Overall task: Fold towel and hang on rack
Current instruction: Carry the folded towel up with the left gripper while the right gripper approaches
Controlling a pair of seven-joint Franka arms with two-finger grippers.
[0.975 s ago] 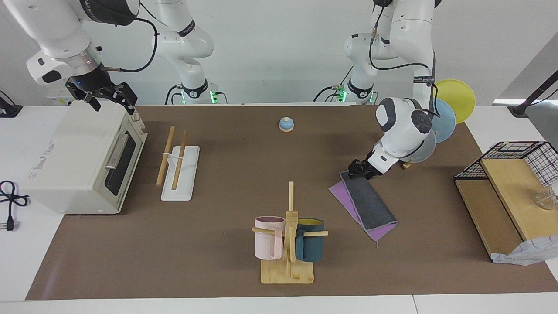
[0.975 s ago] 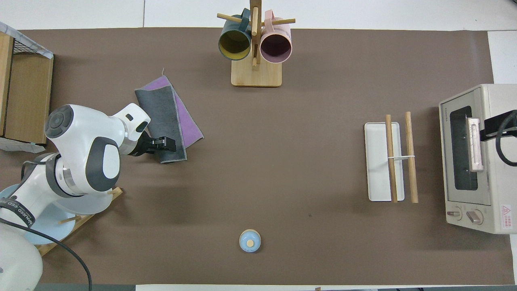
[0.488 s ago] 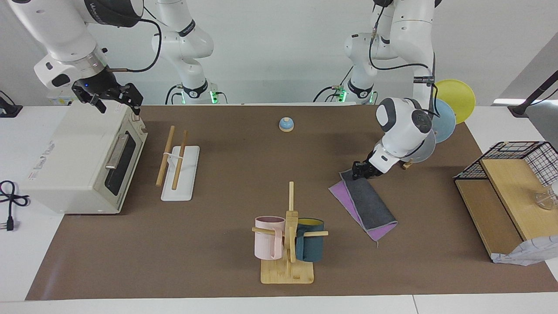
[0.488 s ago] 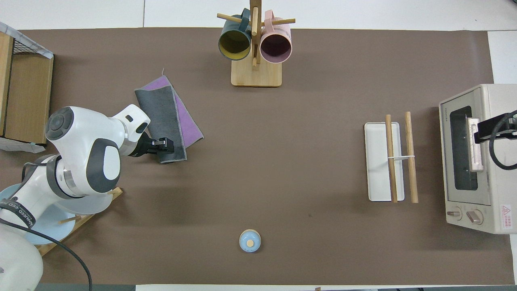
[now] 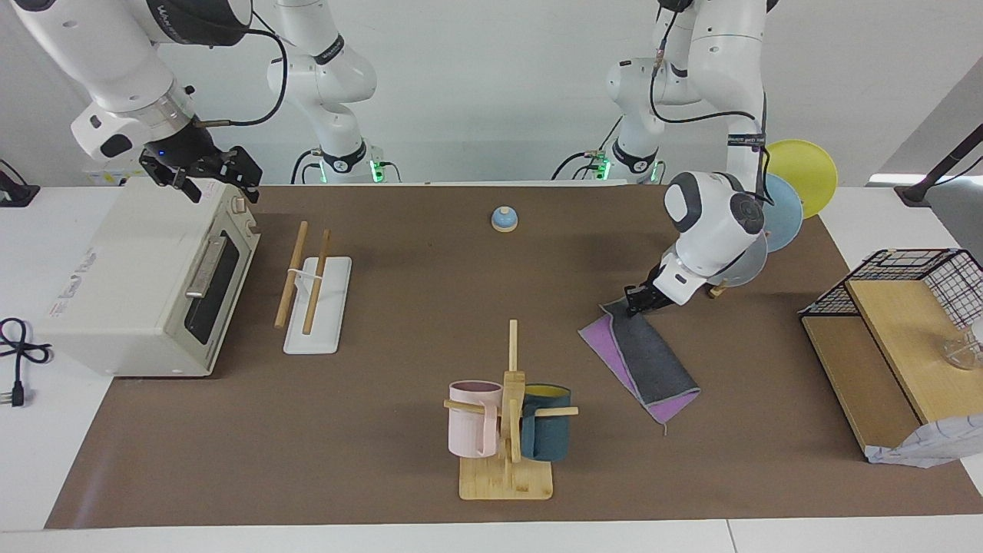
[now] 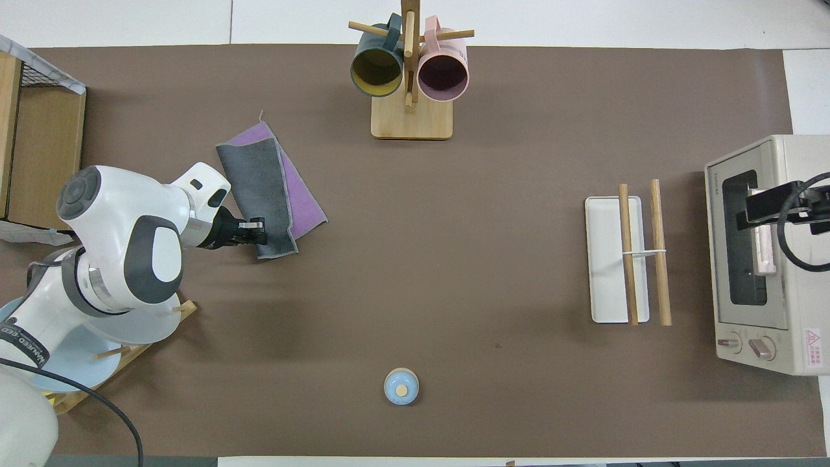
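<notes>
Grey-over-purple towel lies folded, long axis running away from my left gripper, which pinches its robot-side end. Rack sits far toward right gripper, fingers open, over the toaster oven.

Our left arm bent low, wrist angled down, left gripper at counter level with fingers together, our right arm raised, right gripper pointing down, fingers spread

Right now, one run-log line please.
left gripper: at folded towel corner | right gripper: over toaster oven | rack: bare
</notes>
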